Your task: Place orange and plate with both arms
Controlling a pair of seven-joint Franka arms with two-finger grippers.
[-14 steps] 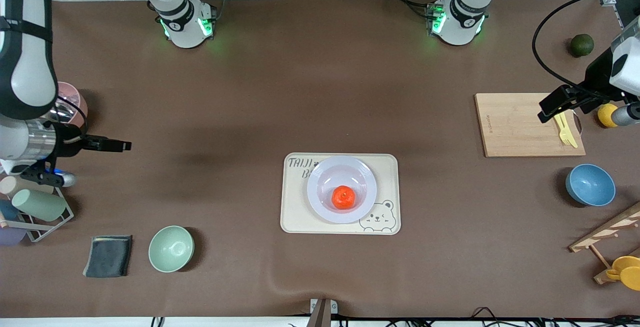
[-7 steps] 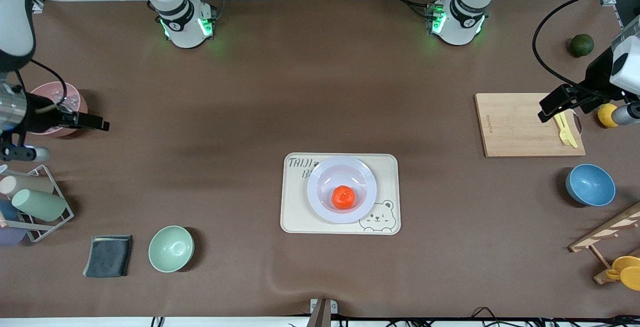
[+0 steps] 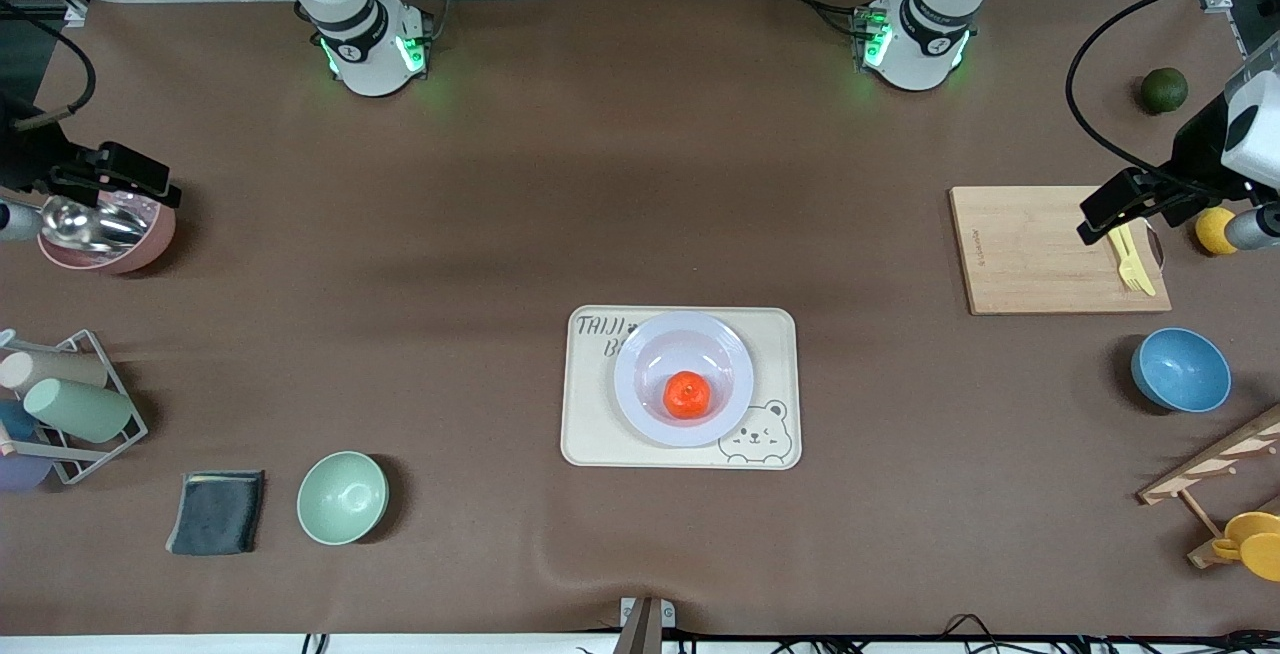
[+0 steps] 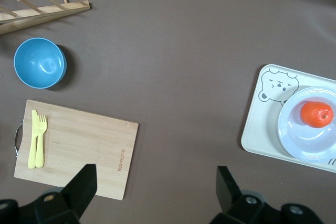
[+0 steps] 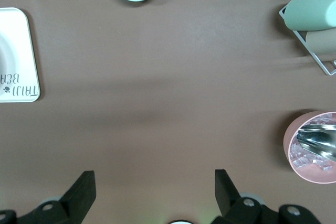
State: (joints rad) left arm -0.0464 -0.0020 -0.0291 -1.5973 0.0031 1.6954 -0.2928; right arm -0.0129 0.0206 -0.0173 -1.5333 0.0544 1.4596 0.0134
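Observation:
The orange [image 3: 687, 394] lies in the well of the pale plate [image 3: 638, 349], which sits on the cream bear tray [image 3: 595, 434] in the middle of the table. Both also show in the left wrist view: orange [image 4: 316, 114], plate [image 4: 299, 142]. My left gripper [image 3: 1095, 219] is open and empty, up over the wooden cutting board [image 3: 1030, 249] toward the left arm's end; its own view [image 4: 156, 182] shows the jaws wide apart. My right gripper [image 3: 150, 184] is open and empty over the pink bowl [image 3: 120, 239] at the right arm's end; its own view [image 5: 153, 182] shows the jaws wide apart.
A yellow fork [image 3: 1130, 259] lies on the cutting board, a blue bowl [image 3: 1180, 369] nearer the camera. A lemon [image 3: 1213, 230] and a dark green fruit [image 3: 1164, 90] lie nearby. A green bowl [image 3: 342, 497], grey cloth [image 3: 216, 511] and cup rack [image 3: 70, 404] sit toward the right arm's end.
My right gripper has drawn back toward the right arm's end of the table and now hangs over the pink bowl. The left arm, orange and plate have not moved.

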